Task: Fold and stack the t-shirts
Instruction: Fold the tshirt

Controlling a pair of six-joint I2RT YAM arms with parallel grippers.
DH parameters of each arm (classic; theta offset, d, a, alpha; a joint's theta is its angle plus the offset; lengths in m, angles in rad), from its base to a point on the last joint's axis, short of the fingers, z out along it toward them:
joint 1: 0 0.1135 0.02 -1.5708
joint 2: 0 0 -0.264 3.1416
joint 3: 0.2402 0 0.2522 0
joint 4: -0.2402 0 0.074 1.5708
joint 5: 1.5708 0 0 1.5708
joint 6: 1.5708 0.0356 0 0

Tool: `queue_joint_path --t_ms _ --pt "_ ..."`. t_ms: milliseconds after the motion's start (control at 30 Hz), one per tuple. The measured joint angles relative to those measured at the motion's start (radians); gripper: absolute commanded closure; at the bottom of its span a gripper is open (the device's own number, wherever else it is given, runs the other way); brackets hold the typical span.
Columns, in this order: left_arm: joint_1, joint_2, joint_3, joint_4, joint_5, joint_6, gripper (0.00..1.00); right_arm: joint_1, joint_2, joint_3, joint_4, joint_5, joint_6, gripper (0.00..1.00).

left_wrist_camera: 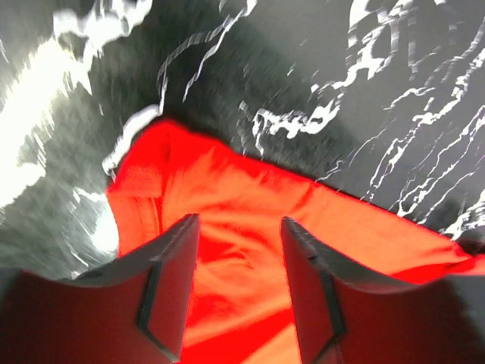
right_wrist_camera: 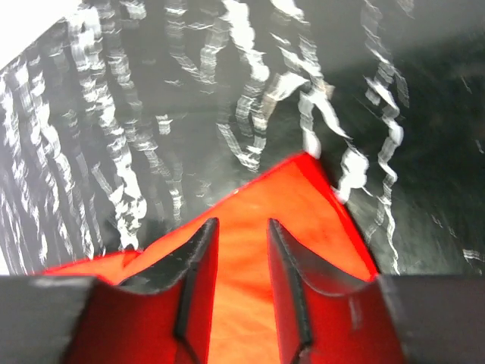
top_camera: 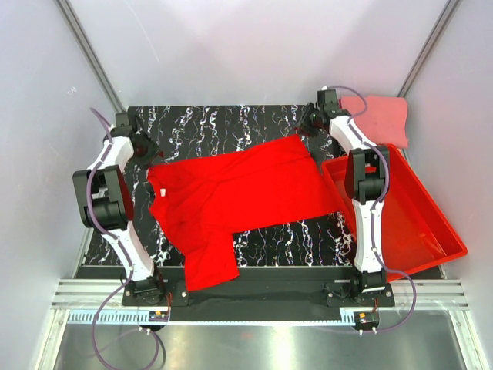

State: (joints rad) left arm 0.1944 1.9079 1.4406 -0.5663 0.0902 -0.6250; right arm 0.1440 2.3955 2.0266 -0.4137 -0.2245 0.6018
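A bright red t-shirt (top_camera: 239,193) lies spread across the black marbled table (top_camera: 223,123), with one sleeve trailing toward the near edge. My left gripper (top_camera: 148,156) hovers over the shirt's far left corner. In the left wrist view the left gripper (left_wrist_camera: 239,221) is open, and the red cloth (left_wrist_camera: 227,178) lies flat below the gap. My right gripper (top_camera: 310,123) is over the shirt's far right corner. In the right wrist view the right gripper (right_wrist_camera: 241,222) is open above that pointed corner (right_wrist_camera: 299,189), pinching nothing. A salmon-pink cloth (top_camera: 379,116) lies at the back right.
A rigid red plastic bin (top_camera: 420,212) sits at an angle on the right side of the table, next to the right arm, and the red shirt's edge reaches its near-left rim. Grey walls close in the back and both sides.
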Motion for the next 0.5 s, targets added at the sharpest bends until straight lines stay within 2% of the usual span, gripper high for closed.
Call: queue_joint_path --t_ms 67,233,500 --pt "-0.002 -0.003 0.010 0.000 -0.023 0.066 0.41 0.000 0.010 0.064 -0.028 -0.040 -0.073 0.55" --pt "-0.002 0.015 0.027 -0.047 -0.077 0.214 0.42 -0.003 0.068 0.211 -0.113 -0.094 -0.242 0.54" --pt "-0.001 0.156 0.116 -0.084 -0.080 0.369 0.43 -0.030 0.157 0.268 -0.178 -0.105 -0.397 0.53"
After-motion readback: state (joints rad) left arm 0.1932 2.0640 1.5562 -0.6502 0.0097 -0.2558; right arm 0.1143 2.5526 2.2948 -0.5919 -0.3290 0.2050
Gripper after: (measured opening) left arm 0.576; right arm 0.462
